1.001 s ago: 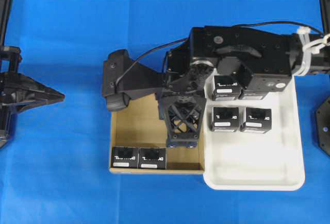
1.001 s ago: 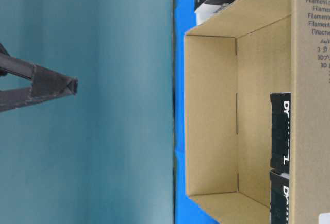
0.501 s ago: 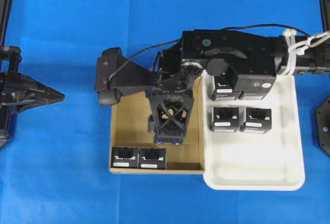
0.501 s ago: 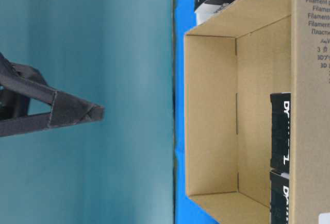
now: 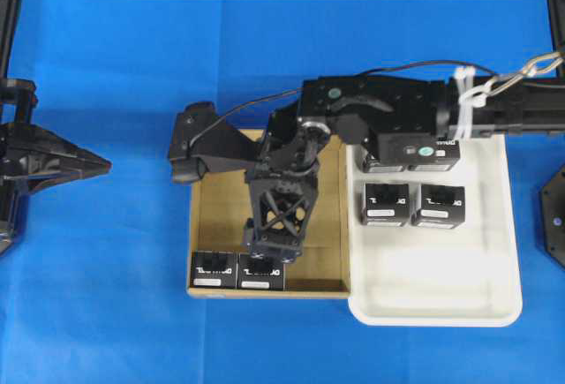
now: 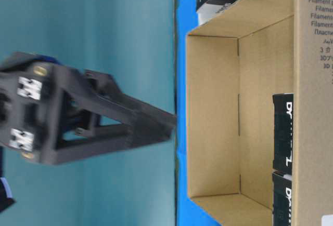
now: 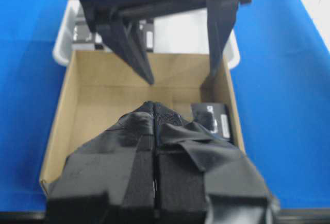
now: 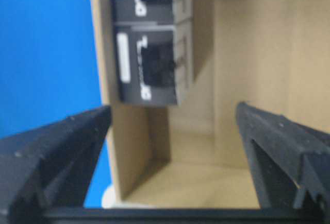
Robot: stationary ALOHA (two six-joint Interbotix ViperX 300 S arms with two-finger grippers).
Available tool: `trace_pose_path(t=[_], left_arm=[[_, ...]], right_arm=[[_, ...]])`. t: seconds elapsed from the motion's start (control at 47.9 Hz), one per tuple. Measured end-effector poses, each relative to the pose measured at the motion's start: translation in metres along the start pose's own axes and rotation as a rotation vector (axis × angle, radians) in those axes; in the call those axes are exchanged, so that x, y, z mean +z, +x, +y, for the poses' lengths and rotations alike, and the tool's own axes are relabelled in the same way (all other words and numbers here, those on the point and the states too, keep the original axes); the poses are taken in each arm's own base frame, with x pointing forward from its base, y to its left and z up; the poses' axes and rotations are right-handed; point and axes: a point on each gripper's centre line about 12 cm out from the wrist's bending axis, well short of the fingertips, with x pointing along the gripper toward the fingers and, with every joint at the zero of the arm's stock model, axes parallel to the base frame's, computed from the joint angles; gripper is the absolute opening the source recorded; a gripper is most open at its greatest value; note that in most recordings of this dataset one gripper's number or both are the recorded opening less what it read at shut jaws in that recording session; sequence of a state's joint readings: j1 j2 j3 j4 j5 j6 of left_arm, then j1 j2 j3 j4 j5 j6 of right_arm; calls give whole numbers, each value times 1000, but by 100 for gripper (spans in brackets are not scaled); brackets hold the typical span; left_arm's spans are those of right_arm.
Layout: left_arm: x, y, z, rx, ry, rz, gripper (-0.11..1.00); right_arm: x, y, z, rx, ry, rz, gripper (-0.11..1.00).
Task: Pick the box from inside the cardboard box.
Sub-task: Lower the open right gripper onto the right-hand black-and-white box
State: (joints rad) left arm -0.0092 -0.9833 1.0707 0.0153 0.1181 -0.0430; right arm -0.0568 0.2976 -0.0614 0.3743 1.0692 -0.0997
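The cardboard box (image 5: 221,207) lies mid-table, open-topped. Two black boxes sit side by side along its front wall, the left box (image 5: 214,269) and the right box (image 5: 262,272). My right gripper (image 5: 272,256) reaches across over the carton, open and empty, its fingertips just above the right box. In the right wrist view both boxes (image 8: 152,69) lie ahead of the spread fingers (image 8: 67,147), against the carton wall (image 8: 102,54). My left gripper (image 5: 104,166) is shut and empty, far left over the blue mat; its view shows the carton (image 7: 77,95), one black box (image 7: 211,121) and the right gripper (image 7: 180,77).
A white plastic tray (image 5: 441,287) touches the carton's right side and holds several more black boxes (image 5: 386,203), two partly under the right arm. The table-level view shows the right gripper (image 6: 166,124) just outside the carton's rim (image 6: 190,111). Blue mat surrounds everything.
My right gripper has moved from the carton's right-middle toward its front left and come lower, ending above the right black box. The left arm has not moved.
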Motion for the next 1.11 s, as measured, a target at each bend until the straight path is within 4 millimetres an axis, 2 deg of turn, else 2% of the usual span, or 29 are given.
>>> trace_pose_path(t=[0.209, 0.563, 0.793, 1.106], left_arm=[[0, 0, 0, 0, -2, 0, -7], [-1, 0, 0, 0, -2, 2, -7], [0, 0, 0, 0, -2, 0, -7], [0, 0, 0, 1, -2, 0, -7]], right_arm=[[-1, 24, -6, 1, 21, 2, 100], [-7, 63, -3, 2, 17, 54, 100], [-10, 71, 2, 3, 9, 59, 100], [-17, 84, -4, -5, 19, 70, 100]])
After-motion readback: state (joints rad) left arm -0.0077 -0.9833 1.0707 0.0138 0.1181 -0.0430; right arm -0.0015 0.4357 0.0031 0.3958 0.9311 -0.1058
